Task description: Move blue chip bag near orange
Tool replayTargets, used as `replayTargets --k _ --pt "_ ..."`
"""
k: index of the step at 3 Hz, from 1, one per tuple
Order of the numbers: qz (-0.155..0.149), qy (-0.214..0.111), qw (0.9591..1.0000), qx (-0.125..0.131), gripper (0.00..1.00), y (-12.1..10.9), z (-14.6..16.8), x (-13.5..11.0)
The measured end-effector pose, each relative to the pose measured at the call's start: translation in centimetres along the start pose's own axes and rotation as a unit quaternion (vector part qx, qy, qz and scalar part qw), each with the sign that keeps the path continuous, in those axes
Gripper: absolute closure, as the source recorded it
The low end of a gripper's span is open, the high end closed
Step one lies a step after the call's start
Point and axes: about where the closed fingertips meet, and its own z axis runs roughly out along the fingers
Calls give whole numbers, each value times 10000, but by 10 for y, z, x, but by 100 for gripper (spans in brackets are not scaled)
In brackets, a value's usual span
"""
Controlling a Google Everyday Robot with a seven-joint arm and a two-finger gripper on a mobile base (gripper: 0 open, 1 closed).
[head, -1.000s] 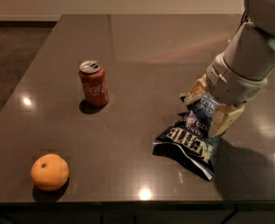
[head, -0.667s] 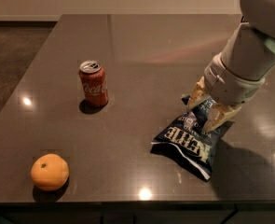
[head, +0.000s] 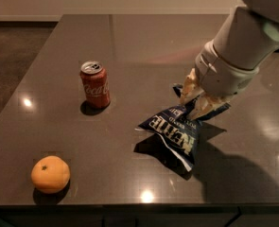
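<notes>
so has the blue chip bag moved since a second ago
Yes. The blue chip bag, held in the gripper, has shifted left, closer to the Coca-Cola can, which stayed put.

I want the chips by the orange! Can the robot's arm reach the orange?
Probably yes. The gripper, at the table's right, has its jaws shut on the blue chip bag; bare table lies between it and the orange, and the soda can stands behind that path.

Closed jaws on blue chip bag (head: 173, 132)
</notes>
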Motion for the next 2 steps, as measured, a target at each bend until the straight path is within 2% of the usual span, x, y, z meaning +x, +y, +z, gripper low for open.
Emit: replayTargets --k 1,2 --pt "-230 -306 9991 159 100 -13 -12 -35" --pt "-510 -594 9968 187 100 -20 -14 -73"
